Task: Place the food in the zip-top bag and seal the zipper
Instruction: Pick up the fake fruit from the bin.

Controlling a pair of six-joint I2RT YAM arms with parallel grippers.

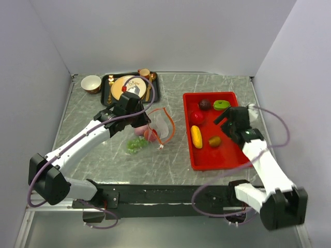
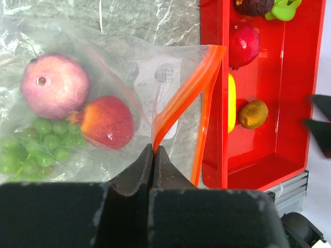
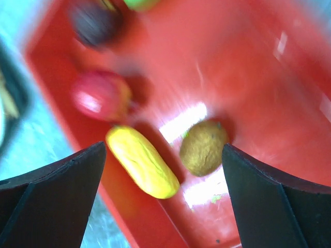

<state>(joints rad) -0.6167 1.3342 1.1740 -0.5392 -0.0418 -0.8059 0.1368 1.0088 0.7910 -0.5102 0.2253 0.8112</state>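
The clear zip-top bag lies on the marble table, left of the red tray. My left gripper is shut on its orange zipper, holding the mouth up and open. Inside the bag are a pink-purple fruit, a red fruit and green grapes. Over the tray hangs my right gripper, open and holding nothing. A yellow oblong piece and a brownish piece lie below it. A red round piece, a dark purple one and a green one sit further back.
A black tray at the back left carries a cream plate, a small cup and gold cutlery. A cream bowl stands beside it. Grey walls close in the table on three sides.
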